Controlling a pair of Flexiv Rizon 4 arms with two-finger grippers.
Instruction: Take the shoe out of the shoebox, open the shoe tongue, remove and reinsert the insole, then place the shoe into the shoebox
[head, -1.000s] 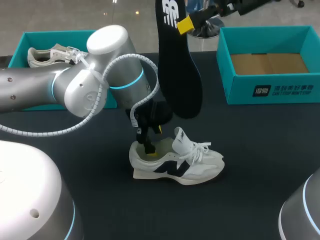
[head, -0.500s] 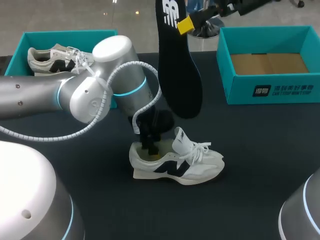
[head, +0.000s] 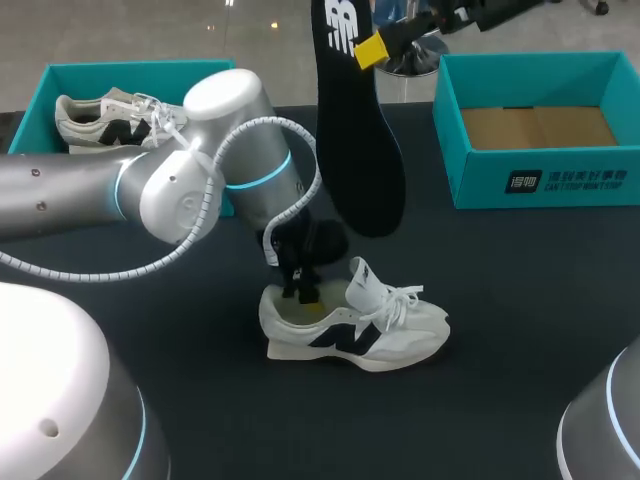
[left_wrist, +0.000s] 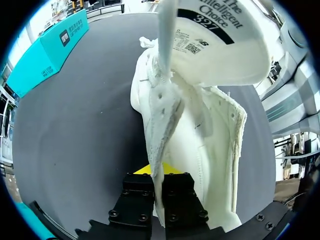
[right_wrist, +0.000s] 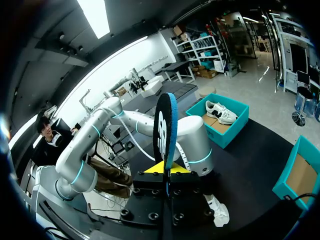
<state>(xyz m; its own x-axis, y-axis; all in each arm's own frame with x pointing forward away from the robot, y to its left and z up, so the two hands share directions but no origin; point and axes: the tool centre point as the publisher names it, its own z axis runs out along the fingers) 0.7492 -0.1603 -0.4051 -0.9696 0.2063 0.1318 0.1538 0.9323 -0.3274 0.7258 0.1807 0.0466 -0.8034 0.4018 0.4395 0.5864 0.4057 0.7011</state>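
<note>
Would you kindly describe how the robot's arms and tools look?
The left arm has rounded silver links, a glowing cyan joint ring and a white spiral-wrapped cable. The left tool and right tool are black, screw-studded blocks with yellow tips.

The right gripper pinched the black insole, which stood upright. Beyond it, the left arm bent over the white shoe.

White shoe upright – blk insole vertical above; teal shoebox R.
</note>
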